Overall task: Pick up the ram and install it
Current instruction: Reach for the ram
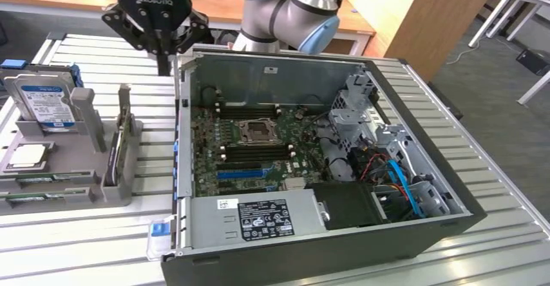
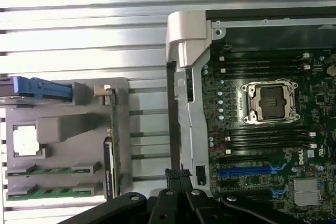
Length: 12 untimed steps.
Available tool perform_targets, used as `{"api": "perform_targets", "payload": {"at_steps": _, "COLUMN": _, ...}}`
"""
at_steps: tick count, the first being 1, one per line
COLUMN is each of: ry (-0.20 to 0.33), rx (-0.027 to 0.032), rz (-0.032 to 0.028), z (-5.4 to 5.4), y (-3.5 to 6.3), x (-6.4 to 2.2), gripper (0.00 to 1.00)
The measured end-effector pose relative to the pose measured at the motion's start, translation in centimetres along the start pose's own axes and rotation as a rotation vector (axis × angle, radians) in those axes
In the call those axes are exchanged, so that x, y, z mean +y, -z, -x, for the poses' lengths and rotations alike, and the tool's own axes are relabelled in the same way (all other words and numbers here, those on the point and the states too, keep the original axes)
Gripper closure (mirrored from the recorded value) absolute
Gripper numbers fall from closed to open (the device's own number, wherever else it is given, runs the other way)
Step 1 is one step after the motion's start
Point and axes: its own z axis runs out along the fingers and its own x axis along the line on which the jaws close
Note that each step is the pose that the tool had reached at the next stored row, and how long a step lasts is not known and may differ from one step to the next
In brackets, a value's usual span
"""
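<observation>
Above table (image 1: 77,247) beside computer case (image 1: 344,255): pincer (image 1: 163,67) closed tight, holding nothing.

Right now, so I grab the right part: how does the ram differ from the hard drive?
The hard drive is boxy and silver with a blue-and-white label; the ram is a thin green stick. The hard drive stands upright; the ram sits low in its slot. Both rest in the grey holder.
</observation>
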Motion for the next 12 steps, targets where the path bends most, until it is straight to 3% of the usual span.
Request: {"api": "perform_targets", "payload": {"at_steps": 12, "ry": 0.0, "rx": 0.0, "rz": 0.0, "z": -4.4, "y": -0.11, "x": -0.17, "gripper": 0.9}}
